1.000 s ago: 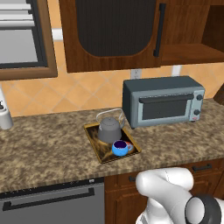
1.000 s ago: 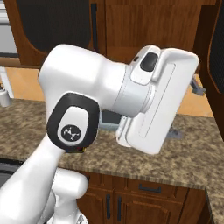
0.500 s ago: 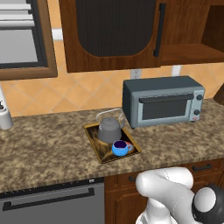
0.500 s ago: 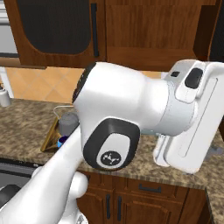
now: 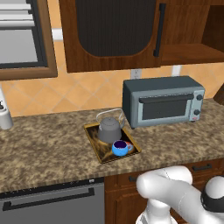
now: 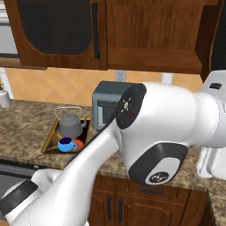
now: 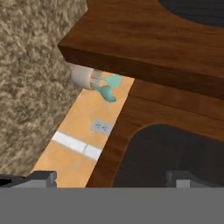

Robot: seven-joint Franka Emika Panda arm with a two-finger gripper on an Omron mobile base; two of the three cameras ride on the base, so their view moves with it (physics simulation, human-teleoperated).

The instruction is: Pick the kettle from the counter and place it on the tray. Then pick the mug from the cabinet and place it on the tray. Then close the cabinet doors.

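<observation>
A: Where did the kettle [image 5: 109, 129] sit?

B: On the tray [image 5: 93, 134], toward its back half, handle arched upright. The mug [image 5: 120, 148] stood on the same tray, just in front of the kettle and near the tray's front corner, beside an orange-red spot.

A: And the tray itself?

B: It lay on the counter [image 5: 48, 148], just left of a grey toaster oven [image 5: 162, 101]. A white container [image 5: 5, 115] stood well to the tray's left, at the counter's far end.

A: The cabinet [image 5: 184, 30]?

B: Above and right of the tray, one door [image 5: 114, 33] was shut; right of it the wooden shelf showed open.

A: The hand?

B: The gripper [image 7: 109, 177] had its two fingertips set wide apart with nothing between them, facing a dark-panelled wooden door [image 7: 173, 153] and an orange tiled wall [image 7: 83, 131].
</observation>
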